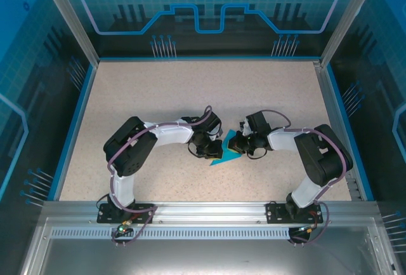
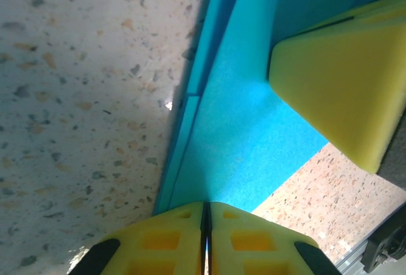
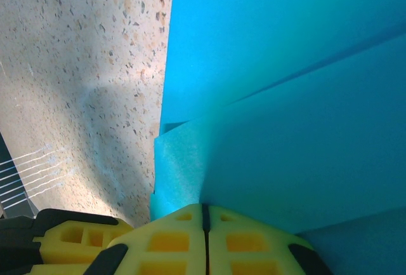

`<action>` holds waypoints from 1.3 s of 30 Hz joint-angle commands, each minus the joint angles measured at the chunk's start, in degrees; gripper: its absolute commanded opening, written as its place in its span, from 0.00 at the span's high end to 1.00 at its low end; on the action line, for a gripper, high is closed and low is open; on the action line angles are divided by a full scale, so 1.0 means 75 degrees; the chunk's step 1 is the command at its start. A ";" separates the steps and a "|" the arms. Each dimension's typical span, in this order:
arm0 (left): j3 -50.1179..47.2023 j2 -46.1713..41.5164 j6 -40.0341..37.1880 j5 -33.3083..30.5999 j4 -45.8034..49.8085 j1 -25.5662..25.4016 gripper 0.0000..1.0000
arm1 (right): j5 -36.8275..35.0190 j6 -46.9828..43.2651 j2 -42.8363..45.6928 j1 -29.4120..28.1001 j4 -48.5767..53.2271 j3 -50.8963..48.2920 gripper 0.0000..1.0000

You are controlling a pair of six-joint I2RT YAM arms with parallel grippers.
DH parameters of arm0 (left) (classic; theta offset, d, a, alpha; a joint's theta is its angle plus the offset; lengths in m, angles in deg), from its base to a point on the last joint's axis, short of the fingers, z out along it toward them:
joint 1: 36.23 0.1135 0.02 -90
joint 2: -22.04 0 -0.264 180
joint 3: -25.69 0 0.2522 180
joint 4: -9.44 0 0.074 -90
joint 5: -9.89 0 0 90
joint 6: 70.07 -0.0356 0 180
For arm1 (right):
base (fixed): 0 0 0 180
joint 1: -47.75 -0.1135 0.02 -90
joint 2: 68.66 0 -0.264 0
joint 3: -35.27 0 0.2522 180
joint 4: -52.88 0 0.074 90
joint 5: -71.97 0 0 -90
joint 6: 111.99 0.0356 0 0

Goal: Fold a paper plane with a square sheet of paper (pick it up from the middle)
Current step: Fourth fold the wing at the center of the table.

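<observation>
Paper plane (image 1: 222,152): half-made, thin cyan paper w/ layered folds. It lies approx mid-table, a bit toward the near edge, right betw. my L claw (image 1: 208,150) and R claw (image 1: 235,144). From the top cam it's a narrow wedge, pointed end at about 1 o'clock and wider end at 7 o'clock, low on the speckled table (image 1: 158,91).

L claw sits at the paper's 9 o'clock, touching it. On the L wrist cam my yellow fingers (image 2: 165,240) are nearly together w/ only a narrow slit betw. them. The paper's edge runs into that slit, but the claw is slightly open, not firmly pinching the plane. Two stacked paper edges run along the sheet's 11 o'clock side, w/ bare table beyond at 9 o'clock. At 2 o'clock in that view one yellow finger (image 2: 342,84) of the R claw sits against the blue.

R claw is at the paper's 3 o'clock, facing the L one across it. On the R wrist cam its fingers (image 3: 254,243) are clamped tight, w/ a folded flap rising out of the pinch, so it's grasping the plane. Creased layers fan out to 12 and 2 o'clock, bare table at 10 o'clock.

Both arms bend in from bases on the metal rail (image 1: 209,210) at 6 o'clock. A blue rim (image 1: 75,122) borders the table at 9, 12 and 3 o'clock. A blue printed wall panel (image 1: 209,8) stands at 12.
</observation>
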 commanded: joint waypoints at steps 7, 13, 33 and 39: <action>-0.0382 -0.0215 0.0071 -0.0450 -0.0220 -0.0017 0.89 | -0.0498 -0.0448 -0.0516 -0.0015 0.0138 -0.0019 0.94; -0.0528 -0.0704 0.0093 -0.0312 -0.0522 -0.0014 0.86 | -0.0135 -0.0699 -0.0848 -0.0015 -0.0283 0.0171 0.94; -0.0746 -0.0618 -0.0018 0.0214 -0.0120 -0.0010 0.85 | -0.0382 -0.0675 -0.0885 0.0020 0.0011 0.0101 0.94; -0.0761 -0.0568 -0.0176 -0.0040 0.0264 -0.0011 0.86 | -0.0418 -0.0684 -0.0855 0.0023 0.0106 0.0110 0.94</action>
